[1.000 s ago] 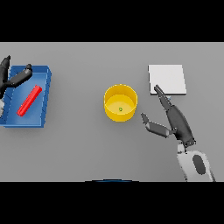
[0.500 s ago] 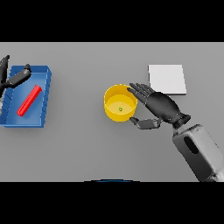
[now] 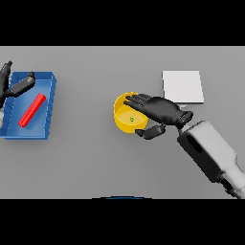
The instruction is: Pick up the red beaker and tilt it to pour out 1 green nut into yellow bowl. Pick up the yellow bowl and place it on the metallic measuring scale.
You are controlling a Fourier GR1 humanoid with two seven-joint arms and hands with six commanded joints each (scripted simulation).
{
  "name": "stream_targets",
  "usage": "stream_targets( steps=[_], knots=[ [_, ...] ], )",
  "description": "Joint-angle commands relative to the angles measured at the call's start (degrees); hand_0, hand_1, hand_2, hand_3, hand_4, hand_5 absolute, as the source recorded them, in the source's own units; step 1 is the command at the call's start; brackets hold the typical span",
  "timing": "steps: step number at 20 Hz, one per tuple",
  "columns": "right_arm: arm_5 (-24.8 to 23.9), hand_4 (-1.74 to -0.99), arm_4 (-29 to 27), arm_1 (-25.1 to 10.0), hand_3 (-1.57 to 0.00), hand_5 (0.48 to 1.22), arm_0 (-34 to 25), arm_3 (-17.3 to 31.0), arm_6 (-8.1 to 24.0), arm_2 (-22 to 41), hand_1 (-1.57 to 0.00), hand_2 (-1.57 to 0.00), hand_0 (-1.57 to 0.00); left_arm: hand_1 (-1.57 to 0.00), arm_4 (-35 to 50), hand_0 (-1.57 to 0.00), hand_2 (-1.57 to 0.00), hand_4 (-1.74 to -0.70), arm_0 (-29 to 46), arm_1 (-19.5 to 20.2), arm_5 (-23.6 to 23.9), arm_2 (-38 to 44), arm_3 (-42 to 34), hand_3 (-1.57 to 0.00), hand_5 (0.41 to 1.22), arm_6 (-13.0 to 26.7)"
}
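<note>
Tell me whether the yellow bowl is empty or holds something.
Not empty: the yellow bowl stands upright with one small green nut on its floor, under the right hand.

Right hand (image 3: 162, 111) now over yellow bowl (image 3: 122, 122)

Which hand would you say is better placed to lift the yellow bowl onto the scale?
Right. The right hand already reaches over the yellow bowl, and the scale lies just beyond it. The left hand is far off, over the blue tray.
</note>
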Motion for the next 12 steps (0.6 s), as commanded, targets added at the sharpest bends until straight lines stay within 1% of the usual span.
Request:
stream_targets(
  steps=[1, 2, 3, 4, 7, 9, 10, 11, 12],
  knots=[
    [0.6, -1.25, -0.12, 0.02, 0.0, 0.686, -0.98, 1.37, -0.59, 0.13, 0.0, 0.0, 0.0, 0.0, 0.26, 0.0, 0.0, -0.79, 0.31, -0.02, -0.09, 0.08, 0.12, 0.0, 0.72, -0.07],
    [0.94, -1.246, 0.23, 0.09, 0.0, 0.686, -1.74, 2.47, -1.36, 0.77, 0.0, 0.0, 0.0, 0.0, 0.13, 0.0, 0.0, -0.79, -0.18, -0.28, 0.01, 0.13, 0.43, 0.0, 0.723, 0.02],
    [0.67, -1.244, 0.79, 1.1, 0.0, 0.685, -1.35, 3.53, -1.36, 1.77, 0.0, 0.0, 0.0, 0.0, 0.02, 0.0, 0.0, -0.8, -0.37, -0.49, -0.41, 0.07, 1.29, 0.0, 0.725, -0.62],
    [0.97, -1.243, 0.81, 1.4, 0.0, 0.682, -2.04, 4.35, -2.31, 2.19, 0.0, 0.0, 0.0, 0.0, -0.15, 0.0, 0.0, -0.8, -0.4, -0.49, -0.46, 0.03, 1.59, 0.0, 0.729, -0.93],
    [2.8, -1.27, 1.64, 2.29, 0.0, 0.678, -4.04, 6.64, -1.44, 3.66, 0.0, 0.0, 0.0, 0.0, -0.37, 0.0, 0.0, -0.8, -1.31, -0.62, -0.75, -0.12, 1.73, 0.0, 0.734, -0.35],
    [3.36, -1.288, 2.14, 2.34, 0.0, 0.671, -5.18, 8.81, -1.55, 4.14, 0.0, 0.0, 0.0, 0.0, 0.03, 0.0, 0.0, -0.8, -0.63, -0.29, -0.39, 0.18, 0.99, 0.0, 0.735, -0.54],
    [3.92, -1.295, 2.23, 2.82, 0.0, 0.671, -5.87, 9.83, -1.11, 4.4, 0.0, 0.0, 0.0, 0.0, 0.2, 0.0, 0.0, -0.8, -0.1, -0.14, -0.24, 0.25, 0.78, 0.0, 0.735, -0.74],
    [4.13, -1.3, 2.45, 2.3, 0.0, 0.671, -5.72, 10.1, -1.83, 4.73, 0.0, 0.0, 0.0, 0.0, 0.08, 0.0, 0.0, -0.8, -0.24, -0.2, -0.38, 0.35, 1.45, 0.0, 0.737, -1.15],
    [4.25, -1.303, 2.8, 2.64, 0.0, 0.674, -5.75, 9.9, -1.37, 5.2, 0.0, 0.0, 0.0, 0.0, 0.01, 0.0, 0.0, -0.8, -0.24, -0.48, -0.47, 0.2, 1.69, 0.0, 0.738, -1.44]
  ],
)
